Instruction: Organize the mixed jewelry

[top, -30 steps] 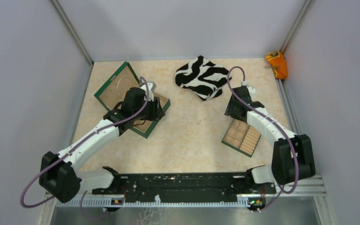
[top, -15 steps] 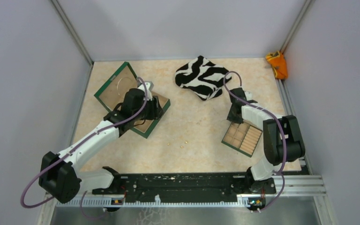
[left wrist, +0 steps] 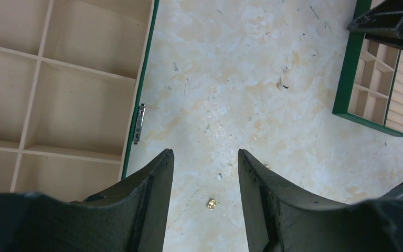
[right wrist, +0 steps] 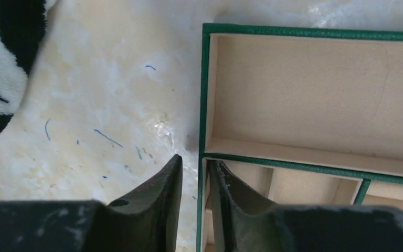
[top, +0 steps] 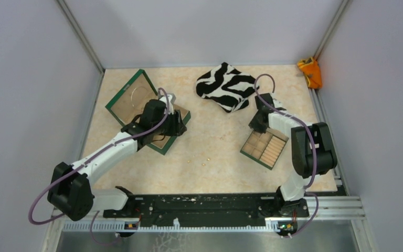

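Note:
A thin silvery hoop [top: 135, 94] lies in the open lid of the big green box [top: 163, 149] at the left. A few tiny gold specks [top: 208, 158] lie on the table in front of the middle. My left gripper [top: 177, 126] hovers at the box's right edge, open and empty. In the left wrist view [left wrist: 204, 152] one gold speck [left wrist: 212, 203] lies on the table between its fingers, below them. My right gripper [top: 257, 122] is shut on the back wall of a small green tray [top: 265, 152]. In the right wrist view [right wrist: 195, 167] its fingers straddle that wall [right wrist: 201, 105].
A zebra-striped cloth [top: 225, 86] [right wrist: 0, 58] lies at the back middle, its edge close to my right gripper. An orange object [top: 310, 72] sits in the back right corner. The big box's wooden compartments [left wrist: 57, 94] fill the left of the left wrist view.
My right gripper has pulled the small green tray left and towards the back, turning it a little, and its arm has folded in. My left gripper has shifted slightly to the right.

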`<state>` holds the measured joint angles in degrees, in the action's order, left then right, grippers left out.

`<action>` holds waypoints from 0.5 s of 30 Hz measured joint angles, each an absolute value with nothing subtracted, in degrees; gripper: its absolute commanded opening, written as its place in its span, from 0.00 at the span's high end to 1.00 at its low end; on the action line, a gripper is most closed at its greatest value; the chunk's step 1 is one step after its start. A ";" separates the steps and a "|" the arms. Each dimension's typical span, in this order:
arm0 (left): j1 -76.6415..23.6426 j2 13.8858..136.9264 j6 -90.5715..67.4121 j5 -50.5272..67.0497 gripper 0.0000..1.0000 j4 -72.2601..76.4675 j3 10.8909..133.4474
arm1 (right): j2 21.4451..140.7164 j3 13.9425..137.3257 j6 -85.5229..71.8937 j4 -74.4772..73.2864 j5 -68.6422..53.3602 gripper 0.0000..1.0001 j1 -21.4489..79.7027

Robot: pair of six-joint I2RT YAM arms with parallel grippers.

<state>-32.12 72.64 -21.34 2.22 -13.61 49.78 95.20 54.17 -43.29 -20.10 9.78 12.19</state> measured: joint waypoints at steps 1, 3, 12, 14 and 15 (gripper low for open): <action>-32.12 72.97 -21.34 2.50 0.45 -13.69 49.78 | 95.50 54.68 -44.12 -20.08 9.02 0.55 12.19; -32.12 73.06 -21.34 2.74 0.45 -13.74 49.78 | 95.90 55.68 -44.93 -19.92 7.68 0.46 12.21; -32.12 73.06 -21.17 3.81 0.44 -13.67 49.78 | 82.00 51.70 -34.52 -17.21 6.76 0.46 10.13; -32.12 73.08 -21.17 4.16 0.44 -13.67 49.78 | 76.66 50.46 -31.86 -17.17 8.88 0.46 6.85; -32.12 73.12 -21.15 4.36 0.44 -13.67 49.78 | 75.18 50.17 -30.89 -17.21 9.82 0.45 5.08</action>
<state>-32.12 73.12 -21.15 4.36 -13.67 49.78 75.18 50.17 -30.89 -17.21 9.82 5.08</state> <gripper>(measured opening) 0.558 0.541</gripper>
